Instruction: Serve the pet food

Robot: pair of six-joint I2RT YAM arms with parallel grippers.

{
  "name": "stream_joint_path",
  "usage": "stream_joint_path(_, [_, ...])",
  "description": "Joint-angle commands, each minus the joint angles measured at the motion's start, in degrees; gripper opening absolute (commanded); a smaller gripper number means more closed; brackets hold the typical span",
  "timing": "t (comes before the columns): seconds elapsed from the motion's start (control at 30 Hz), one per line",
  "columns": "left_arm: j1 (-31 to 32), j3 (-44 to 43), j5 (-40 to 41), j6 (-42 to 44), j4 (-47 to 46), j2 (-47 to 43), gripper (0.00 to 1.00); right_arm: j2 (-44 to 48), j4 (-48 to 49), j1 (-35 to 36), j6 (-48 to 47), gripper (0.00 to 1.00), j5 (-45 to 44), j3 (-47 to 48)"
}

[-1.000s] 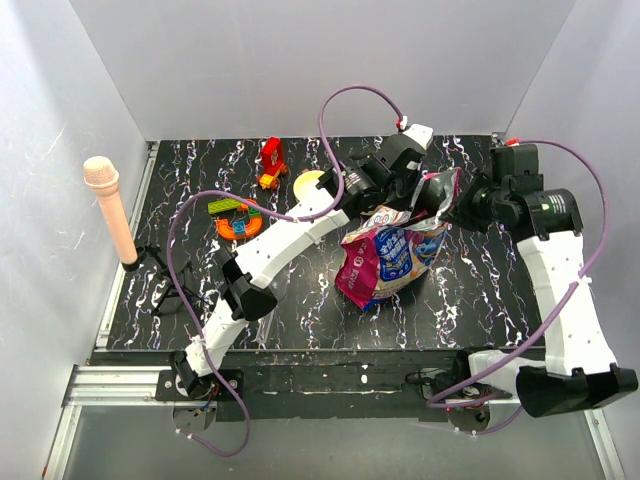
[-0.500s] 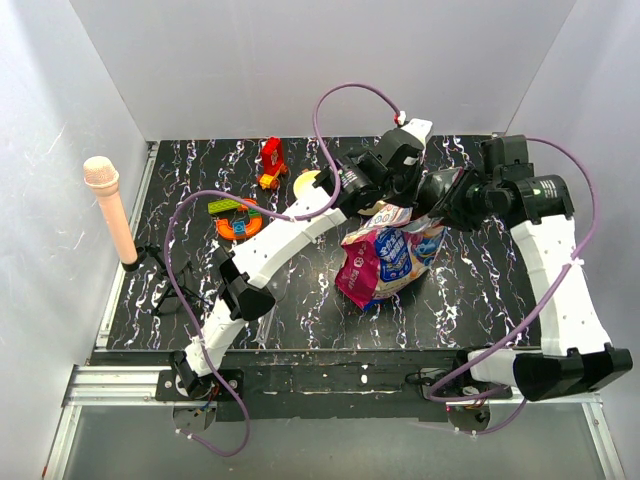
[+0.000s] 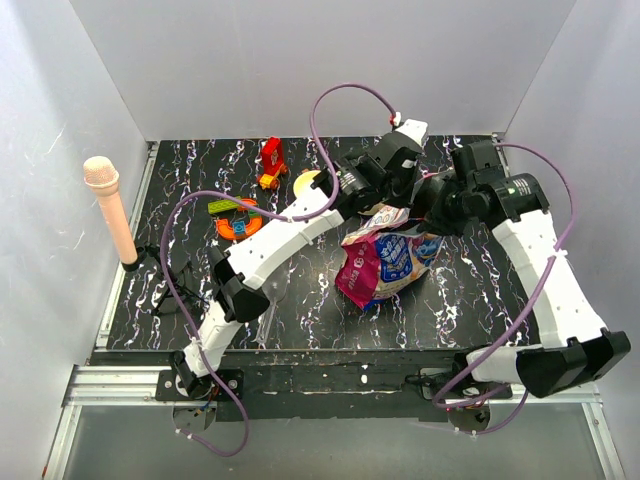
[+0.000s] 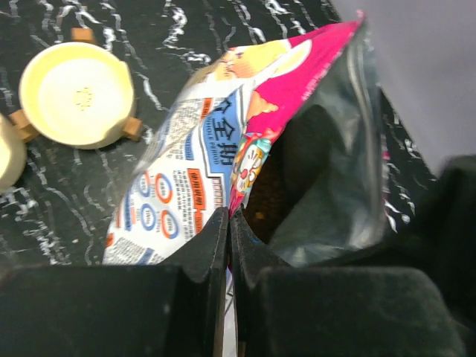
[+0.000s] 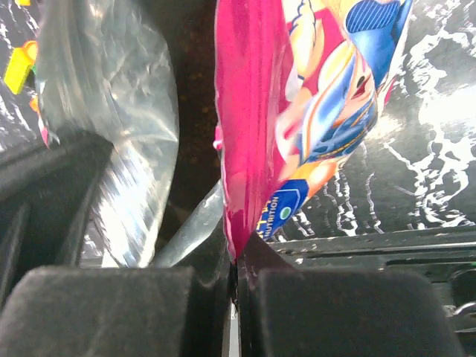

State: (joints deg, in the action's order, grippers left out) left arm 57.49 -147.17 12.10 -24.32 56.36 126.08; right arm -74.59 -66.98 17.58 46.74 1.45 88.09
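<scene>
Two claws grip the mouth of the pet food bag (image 3: 390,260) from opposite sides, toward the far middle of the dark marbled desk (image 3: 480,300), a little to the right. The left claw (image 4: 228,227) is closed tight on the white-and-blue printed edge of the bag, with no gap between its black fingers. The right claw (image 5: 236,256) is closed in the same way on the magenta edge. Between these two held edges the mouth stands open. In the left wrist view the silver inner lining shows, and the brown pet food (image 4: 262,195) lies dark deep in the bag; single pellets are hard to make out there. In the right wrist view the inside looks brown and dim, and the silver lining shows too. Seen from above, the lower part of the bag lies crumpled on the desk toward the near left, while its upper part is held up at the claws. A pale yellow round bowl (image 4: 76,100) with small brown feet stands on the desk to the left of the bag's mouth, apart from it, and its inside shows plain yellow. Farther left there is a red toy (image 3: 271,160) near the far edge, and an orange ring toy (image 3: 237,222) with a green block (image 3: 224,206) on it. At the left edge of the desk a pink microphone-shaped thing (image 3: 110,205) stands nearly upright.
</scene>
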Motion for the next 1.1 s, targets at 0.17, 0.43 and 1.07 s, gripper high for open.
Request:
stream_joint_path(0.17, [-0.1,-2.2,11.1,2.9,4.8,-5.1,0.14,6.1,-5.5,3.8,-11.9,0.01,-8.8,5.1])
stream_joint_path(0.43, [-0.1,-2.7,4.0,0.9,5.4,-3.6,0.46,2.8,-7.9,3.8,-14.6,0.01,-5.2,14.3])
stream_joint_path(1.07, [2.9,-2.3,5.6,-10.3,15.2,3.2,0.77,5.5,-6.9,3.8,-14.1,0.01,-3.6,12.0])
